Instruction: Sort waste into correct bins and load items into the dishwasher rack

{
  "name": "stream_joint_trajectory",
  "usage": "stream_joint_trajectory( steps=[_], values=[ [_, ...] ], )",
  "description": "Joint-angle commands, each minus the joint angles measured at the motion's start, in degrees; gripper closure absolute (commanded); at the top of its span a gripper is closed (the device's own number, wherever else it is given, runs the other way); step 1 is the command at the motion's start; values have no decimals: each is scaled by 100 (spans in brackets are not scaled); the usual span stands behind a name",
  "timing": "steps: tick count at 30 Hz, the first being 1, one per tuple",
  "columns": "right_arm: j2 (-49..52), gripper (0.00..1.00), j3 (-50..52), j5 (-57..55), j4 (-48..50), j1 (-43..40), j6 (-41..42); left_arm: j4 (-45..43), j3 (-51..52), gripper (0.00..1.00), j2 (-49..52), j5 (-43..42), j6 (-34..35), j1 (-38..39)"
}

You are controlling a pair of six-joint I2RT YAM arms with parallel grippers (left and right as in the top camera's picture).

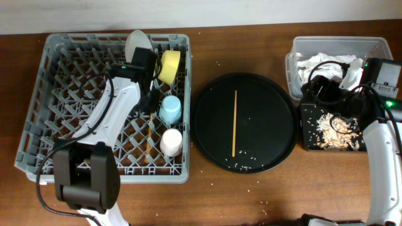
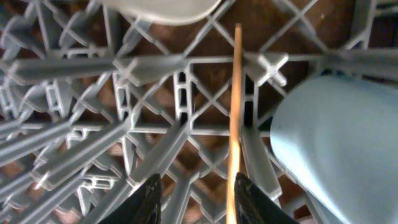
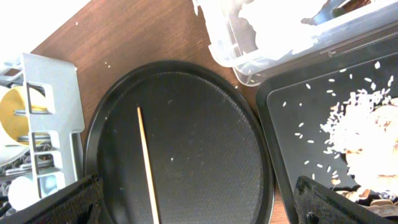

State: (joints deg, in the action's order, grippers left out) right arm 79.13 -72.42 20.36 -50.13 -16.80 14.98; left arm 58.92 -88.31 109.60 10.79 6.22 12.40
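Wooden chopstick (image 2: 235, 106) lying along the rack (image 2: 155, 65) floor, just beside the blue cup (image 2: 336, 143) and close against one finger of the left gripper (image 2: 196, 200), whose jaws stand apart with nothing clamped between them. Second chopstick (image 1: 235, 122) alone on the round tray (image 1: 207, 125), among stray rice grains, well apart from the rack.

Loaded so far: plate (image 1: 135, 43), yellow bowl (image 1: 168, 66), blue cup and pink-white cup (image 1: 171, 141), all along the rack's right side. Napkin (image 1: 330, 61) in the clear tub (image 1: 301, 45); food scraps (image 1: 333, 129) in the black bin (image 1: 309, 143). Judged remaining: the second chopstick, and perhaps the loose rice.

Right gripper (image 3: 202, 202) hangs over the seam between round tray and bins, fingers spread wide, empty.

Not resolved: the wrapper, possibly under the right arm in the overhead view; whether the first chopstick touches the finger or merely lies beside it; the plate, cut off at the top edge of the left wrist view.
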Motion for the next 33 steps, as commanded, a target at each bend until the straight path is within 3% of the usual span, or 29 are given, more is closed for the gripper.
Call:
stream_joint_trajectory(
  steps=[1, 3, 7, 10, 13, 26, 28, 29, 31, 33],
  values=[
    [9, 2, -11, -72, -2, -11, -17, 682, -1659, 59, -101, -348, 387, 306],
    [9, 2, -11, -72, -2, -11, -17, 870, -2269, 59, -101, -776, 651, 603],
    [9, 2, -11, -72, -2, -11, -17, 564, -2319, 59, 74, -841, 1187, 1755],
    [9, 2, -11, -72, -2, -11, -17, 208, -2319, 60, 763, -833, 1700, 2444],
    [9, 1, -11, -72, -2, -11, -17, -151, -2319, 60, 1626, -896, 1735, 2940],
    [9, 1, -11, -72, -2, -9, -17, -439, -2321, 56, 2863, -1193, 1862, 3084],
    [9, 2, -11, -72, -2, -11, -17, -446, -2321, 66, 2863, -1191, 1860, 3084],
    [9, 1, -11, -72, -2, -11, -17, -428, -2341, 81, 2861, -1178, 1849, 3095],
    [9, 2, -11, -72, -2, -11, -17, -334, -2457, 96, 2861, -1128, 1773, 3110],
    [9, 2, -11, -72, -2, -11, -17, -293, -2511, 98, 2861, -1034, 1770, 3134]
  ],
)
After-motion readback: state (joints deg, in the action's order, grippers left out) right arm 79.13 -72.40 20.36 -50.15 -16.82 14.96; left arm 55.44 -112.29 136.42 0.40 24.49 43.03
